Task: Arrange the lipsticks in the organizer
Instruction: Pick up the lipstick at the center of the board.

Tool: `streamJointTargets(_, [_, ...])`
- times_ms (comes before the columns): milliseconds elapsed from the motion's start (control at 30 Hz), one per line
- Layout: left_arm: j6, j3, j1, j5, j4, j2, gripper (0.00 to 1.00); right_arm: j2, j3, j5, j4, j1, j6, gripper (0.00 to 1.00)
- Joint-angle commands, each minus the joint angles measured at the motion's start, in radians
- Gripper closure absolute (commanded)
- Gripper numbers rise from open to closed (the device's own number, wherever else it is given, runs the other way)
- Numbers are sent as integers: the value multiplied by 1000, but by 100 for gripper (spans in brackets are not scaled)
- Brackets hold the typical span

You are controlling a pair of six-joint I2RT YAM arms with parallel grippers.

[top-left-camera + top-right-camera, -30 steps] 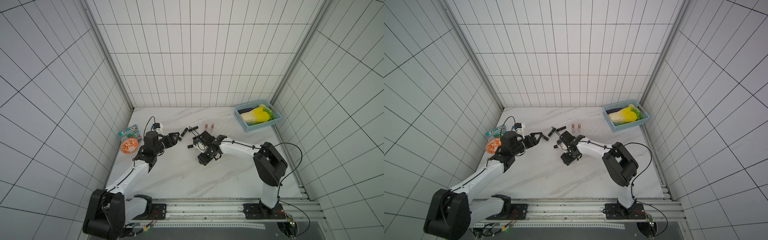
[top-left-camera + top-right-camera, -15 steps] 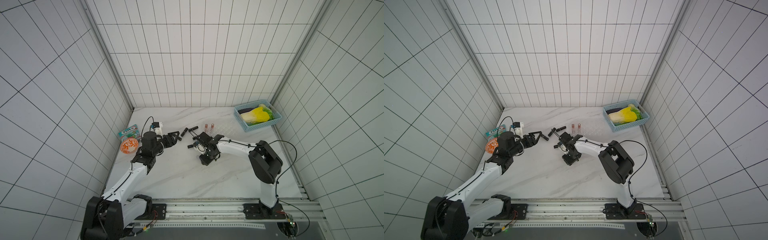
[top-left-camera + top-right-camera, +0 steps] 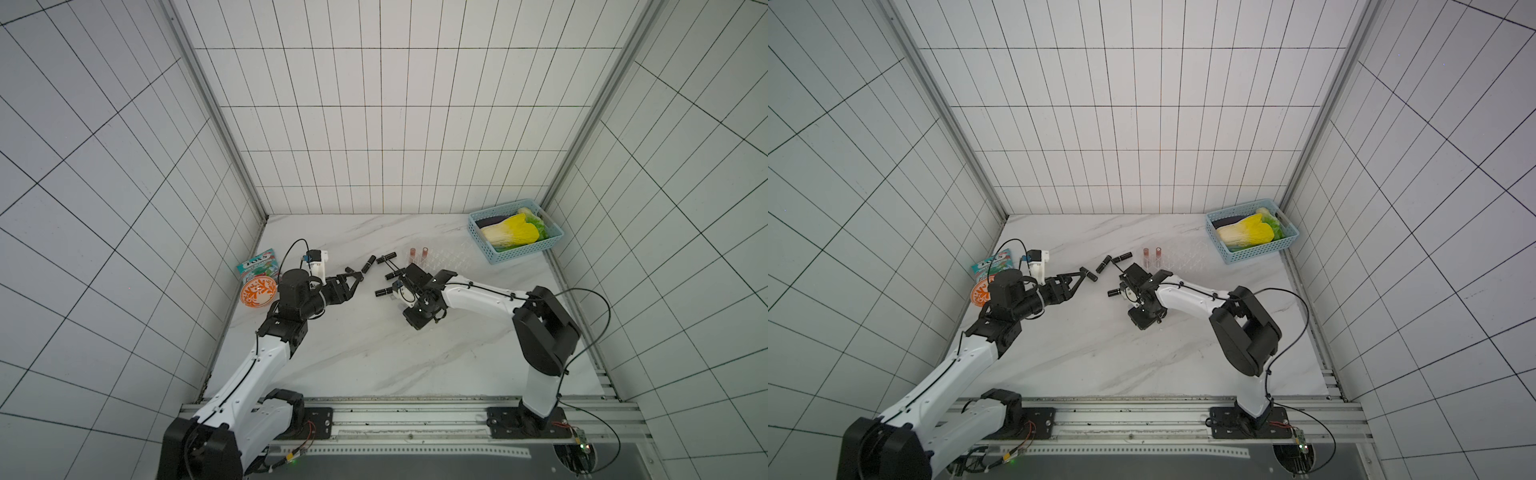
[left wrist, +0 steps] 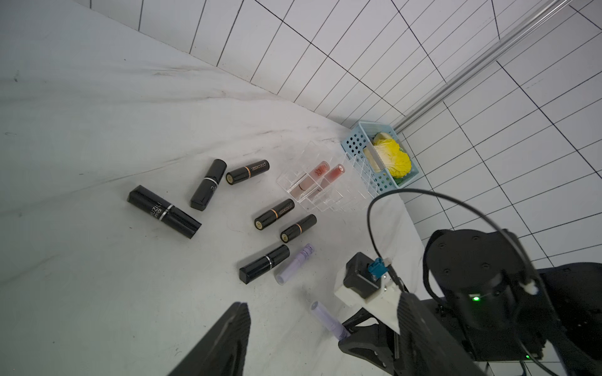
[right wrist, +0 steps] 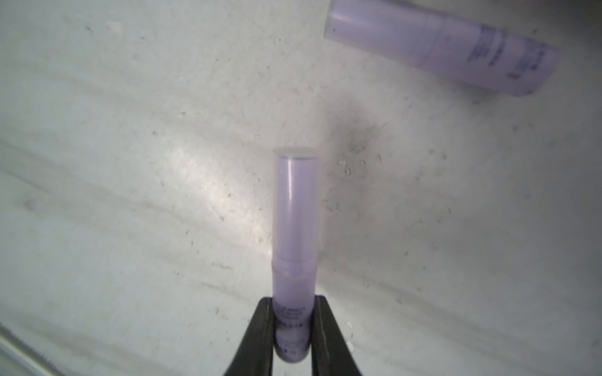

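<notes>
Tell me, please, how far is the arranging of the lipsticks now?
Done: two pinkish gloss tubes stand in the clear organizer; its other slots look empty.
In hand: the right tool is shut on a lavender tube.
Left: six black lipsticks and a second lavender tube lie loose on the table. The left tool is open and holds nothing.

6 blk lipsticks (image 4: 164,212), 2 lavender tubes (image 4: 294,263), 2 pink gloss tubes (image 4: 309,179), 1 clear organizer (image 4: 338,201), 1 blue basket (image 4: 353,148), 1 orange bowl (image 3: 258,291).
</notes>
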Motion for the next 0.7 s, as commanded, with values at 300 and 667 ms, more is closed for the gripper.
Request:
streamJointTargets(300, [63, 163, -326, 184, -8, 146, 20, -464, -103, -155, 27, -36, 33, 82])
streamJointTargets(667, [-20, 169, -366, 109, 133, 136, 31, -539, -128, -284, 53, -24, 56, 82])
